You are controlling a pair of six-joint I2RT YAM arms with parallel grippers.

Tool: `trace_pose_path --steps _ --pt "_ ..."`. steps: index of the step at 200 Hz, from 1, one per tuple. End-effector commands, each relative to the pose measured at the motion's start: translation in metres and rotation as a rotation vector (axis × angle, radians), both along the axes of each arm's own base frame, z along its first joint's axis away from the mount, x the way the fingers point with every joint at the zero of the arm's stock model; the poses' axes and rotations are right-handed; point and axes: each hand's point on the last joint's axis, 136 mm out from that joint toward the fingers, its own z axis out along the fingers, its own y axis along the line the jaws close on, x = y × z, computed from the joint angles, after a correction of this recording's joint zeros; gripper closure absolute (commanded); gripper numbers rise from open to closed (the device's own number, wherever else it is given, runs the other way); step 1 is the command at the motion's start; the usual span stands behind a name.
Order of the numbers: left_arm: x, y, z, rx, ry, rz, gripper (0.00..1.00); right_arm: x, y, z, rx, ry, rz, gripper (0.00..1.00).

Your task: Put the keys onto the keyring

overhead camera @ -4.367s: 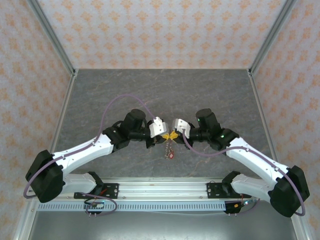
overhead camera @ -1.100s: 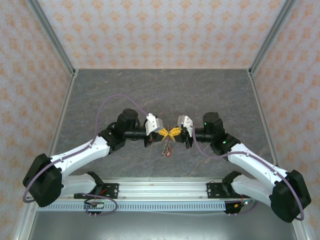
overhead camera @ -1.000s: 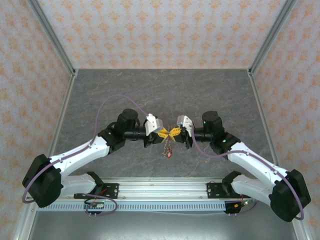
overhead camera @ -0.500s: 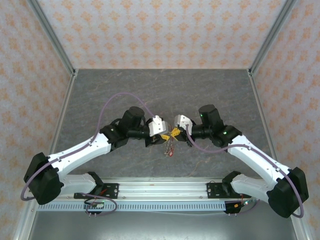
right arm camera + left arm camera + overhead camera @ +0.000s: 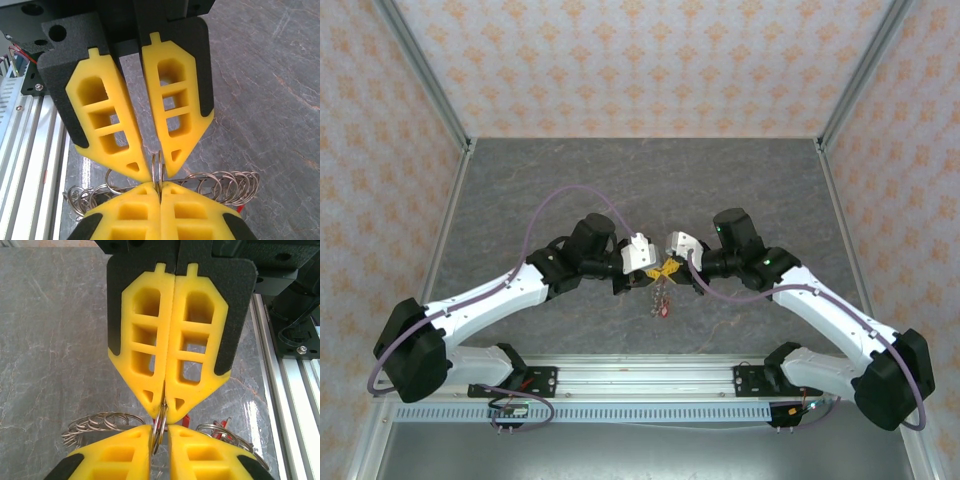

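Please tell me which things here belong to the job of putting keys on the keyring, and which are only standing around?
Belong to the job:
- the keyring, pinched in the shut jaws of the right gripper
- the keys, red-tagged, hanging below
- the left gripper, jaws either side of the ring

Only around:
- the grey table
- the metal rail
- the patterned walls

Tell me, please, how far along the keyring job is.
Done: the right claw is shut on a ring, with a bunch with red tags beside it. In hand: the left claw straddles that ring, grip unclear. Left: the threading itself, not visibly started.
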Motion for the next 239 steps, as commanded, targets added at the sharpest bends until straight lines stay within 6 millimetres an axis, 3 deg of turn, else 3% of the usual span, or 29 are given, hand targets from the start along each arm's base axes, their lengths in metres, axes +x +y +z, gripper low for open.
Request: trace_pose_path --steps 1,30,60,118,193,215,239 --pt "0.002 -0.009 0.015 -0.030 -0.029 -0.014 0.83 0.007 0.008 0.026 0.038 -0.088 0.015 0.98" --pt "0.004 -0.008 0.013 -0.017 -0.029 0.000 1.00 0.006 0.009 0.028 0.046 -0.090 0.012 0.97" --pt "0.002 -0.010 0.026 -0.135 -0.022 -0.006 1.00 0.008 0.004 0.023 0.036 -0.087 -0.026 0.91" --pt "-0.009 -0.012 0.051 -0.318 0.030 -0.079 1.00 0.010 0.005 0.033 0.216 -0.028 -0.077 0.86" --pt "-0.015 -0.004 0.062 -0.362 0.025 -0.093 1.00 0.012 0.003 0.022 0.230 -0.017 -0.085 0.83" --pt "-0.015 -0.001 0.066 -0.362 0.016 -0.091 1.00 0.014 0.002 0.023 0.234 -0.025 -0.085 0.84" --pt "-0.014 0.001 0.068 -0.365 0.006 -0.078 1.00 0.012 0.004 0.027 0.244 -0.015 -0.065 0.92"
